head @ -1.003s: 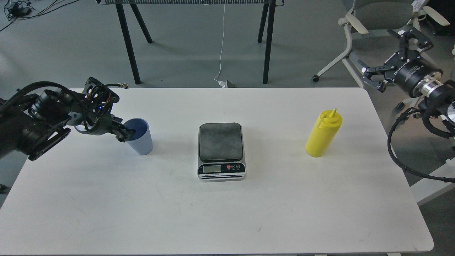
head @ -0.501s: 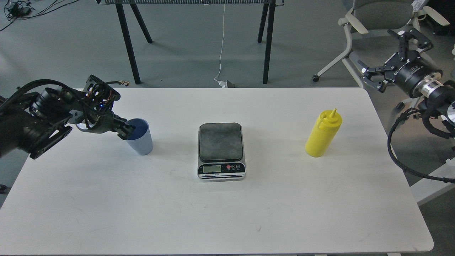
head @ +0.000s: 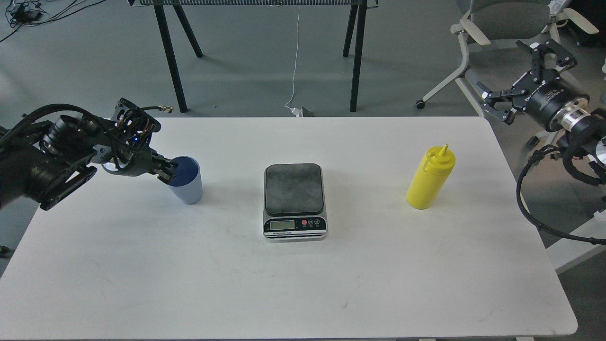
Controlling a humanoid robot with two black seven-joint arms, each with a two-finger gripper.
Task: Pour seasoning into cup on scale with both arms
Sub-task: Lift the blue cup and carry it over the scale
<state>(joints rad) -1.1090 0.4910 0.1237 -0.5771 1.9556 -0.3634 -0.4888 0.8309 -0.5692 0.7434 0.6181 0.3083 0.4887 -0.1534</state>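
Observation:
The light-blue cup [head: 188, 185] stands on the left part of the white table [head: 303, 284]. My left gripper [head: 168, 171] comes in from the left and is shut on the cup's left rim, one finger inside and one outside. The scale [head: 294, 200] sits at the table's middle, its dark plate bare and its display facing me. The yellow seasoning bottle [head: 430, 179] stands upright to the right of the scale, nozzle up. My right gripper [head: 511, 71] is open and empty, held off the table's far right corner, well above and behind the bottle.
A grey office chair [head: 502, 28] stands behind my right gripper. A black-legged table [head: 260, 47] stands on the floor beyond the far edge. A white cable [head: 294, 71] hangs to the floor there. The table's right edge is close to the bottle.
My left gripper has closed in on the cup's rim and the cup has barely moved. My right gripper has held its height.

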